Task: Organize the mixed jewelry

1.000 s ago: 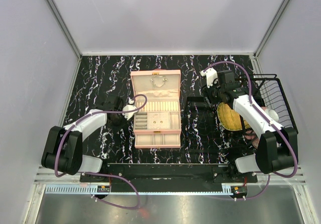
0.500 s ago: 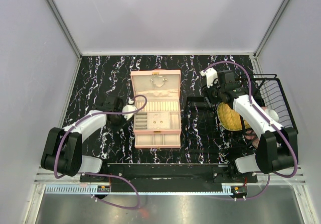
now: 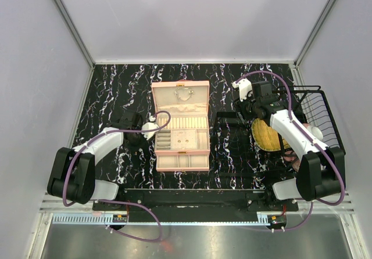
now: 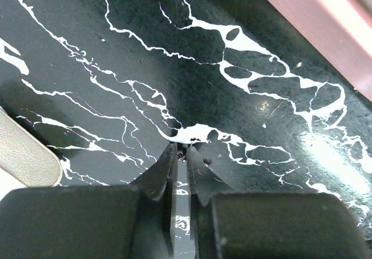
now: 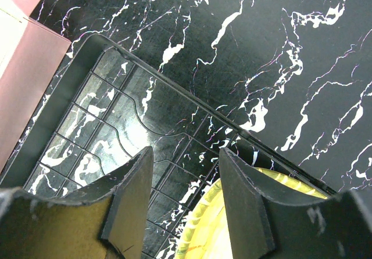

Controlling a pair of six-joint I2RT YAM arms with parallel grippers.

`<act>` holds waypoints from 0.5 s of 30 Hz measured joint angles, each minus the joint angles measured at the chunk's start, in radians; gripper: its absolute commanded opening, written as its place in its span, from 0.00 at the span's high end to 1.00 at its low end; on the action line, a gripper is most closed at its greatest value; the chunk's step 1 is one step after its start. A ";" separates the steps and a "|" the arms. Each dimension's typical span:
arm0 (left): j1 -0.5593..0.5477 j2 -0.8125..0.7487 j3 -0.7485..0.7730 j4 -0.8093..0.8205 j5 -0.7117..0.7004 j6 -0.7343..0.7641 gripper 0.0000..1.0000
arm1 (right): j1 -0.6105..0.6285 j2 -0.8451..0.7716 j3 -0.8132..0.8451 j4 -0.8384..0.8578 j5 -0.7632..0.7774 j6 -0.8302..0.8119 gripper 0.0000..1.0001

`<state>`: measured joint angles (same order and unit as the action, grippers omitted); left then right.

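Observation:
The pink case (image 3: 180,125) lies open at the table's middle, with a thin chain (image 3: 185,94) in its lid and dot-sized studs (image 3: 185,136) in a cream compartment. My left gripper (image 3: 135,136) is low over the black marble table just left of the case. In the left wrist view it (image 4: 185,150) is shut on a tiny metallic stud (image 4: 183,156) pinched at the tips, with the case's edge (image 4: 325,21) at the upper right. My right gripper (image 3: 250,107) is open and empty; in its wrist view it (image 5: 185,154) hangs over a flat wire rack (image 5: 116,114).
A yellow woven plate (image 3: 267,134) lies on the flat black wire rack (image 3: 232,128) right of the case; it also shows in the right wrist view (image 5: 226,224). A black wire basket (image 3: 317,117) stands at the right edge.

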<state>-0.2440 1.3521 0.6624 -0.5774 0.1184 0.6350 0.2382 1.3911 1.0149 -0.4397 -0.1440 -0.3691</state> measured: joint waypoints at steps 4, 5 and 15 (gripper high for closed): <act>0.000 0.000 0.000 -0.001 0.005 0.005 1.00 | 0.000 0.000 0.000 0.000 0.000 0.000 0.45; 0.000 0.000 0.000 -0.001 0.006 0.005 1.00 | 0.000 0.000 0.000 0.000 0.000 0.000 0.45; 0.000 0.000 0.013 -0.034 0.023 0.003 1.00 | 0.000 0.000 0.000 0.000 0.000 0.000 0.45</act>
<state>-0.2440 1.3521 0.6750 -0.6109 0.1417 0.6380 0.2382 1.3911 1.0149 -0.4397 -0.1440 -0.3691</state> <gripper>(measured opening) 0.022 0.553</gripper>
